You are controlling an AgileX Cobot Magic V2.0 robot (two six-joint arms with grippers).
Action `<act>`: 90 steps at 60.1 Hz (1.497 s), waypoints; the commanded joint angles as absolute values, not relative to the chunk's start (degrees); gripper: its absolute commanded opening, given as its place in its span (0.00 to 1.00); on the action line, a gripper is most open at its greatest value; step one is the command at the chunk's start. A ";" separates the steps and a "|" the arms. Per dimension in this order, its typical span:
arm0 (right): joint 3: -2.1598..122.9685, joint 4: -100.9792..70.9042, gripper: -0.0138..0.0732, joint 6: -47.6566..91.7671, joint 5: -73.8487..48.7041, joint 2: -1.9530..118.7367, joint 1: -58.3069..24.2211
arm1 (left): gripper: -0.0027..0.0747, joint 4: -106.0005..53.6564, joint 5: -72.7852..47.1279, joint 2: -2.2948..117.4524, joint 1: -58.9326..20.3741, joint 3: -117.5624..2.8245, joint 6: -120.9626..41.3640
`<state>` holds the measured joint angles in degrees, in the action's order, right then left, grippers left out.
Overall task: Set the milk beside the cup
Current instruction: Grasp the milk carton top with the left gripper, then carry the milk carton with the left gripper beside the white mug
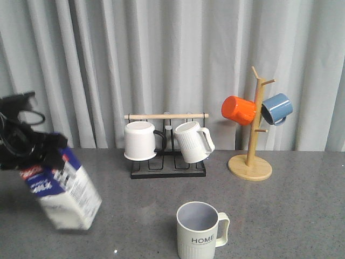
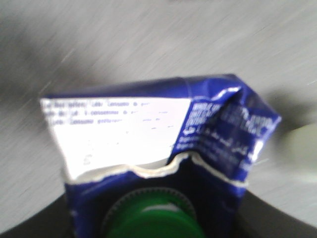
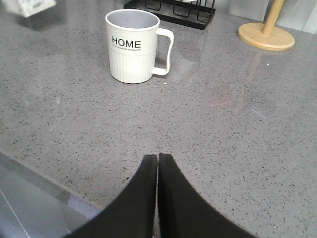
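1. The left claw (image 1: 29,154) holds the milk (image 1: 67,189) by its gable top at the left side of the front view. The fingers themselves are hidden or blurred, but the carton hangs off them, so I judge them closed on it.
2. A top grip makes sense here: it leaves the carton's base free to be set down flat on the tabletop (image 1: 291,216).
3. The milk is tilted, not upright. Its long axis runs diagonally, the capped top leaning up and left toward the claw, the white base swinging down and right toward the cup (image 1: 200,231). Whether the base touches the tabletop I cannot tell; the blur suggests it is being carried.
4. The cup stands upright near the front edge, handle to the right, "HOME" facing the camera, well apart from the milk.
5. The right claw (image 3: 158,163) has its fingers pressed together with nothing between them, hovering low over bare tabletop, out of the carton's path.
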<state>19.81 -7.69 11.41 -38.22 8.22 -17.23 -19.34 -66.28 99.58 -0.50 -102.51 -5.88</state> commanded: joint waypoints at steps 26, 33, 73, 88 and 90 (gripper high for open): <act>21.24 -7.72 0.15 11.44 -33.88 8.96 -17.35 | 0.10 -29.91 -62.06 99.28 -10.95 -117.84 -10.27; 21.24 -7.72 0.15 11.44 -33.88 8.96 -17.35 | 0.10 -24.59 -65.21 101.10 -13.85 -118.61 -7.37; 21.24 -7.72 0.15 11.44 -33.88 8.96 -17.35 | 0.11 -14.99 -71.57 109.90 -21.94 -118.61 -3.94; 21.24 -7.72 0.15 11.44 -33.88 8.96 -17.35 | 0.19 -14.97 -71.57 109.99 -21.94 -118.61 -4.62; 21.24 -7.72 0.15 11.44 -33.88 8.96 -17.35 | 0.23 -14.97 -71.57 109.99 -21.94 -118.61 -4.62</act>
<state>19.81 -7.69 11.41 -38.22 8.22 -17.23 -13.79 -72.15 113.18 -21.68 -116.89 -4.54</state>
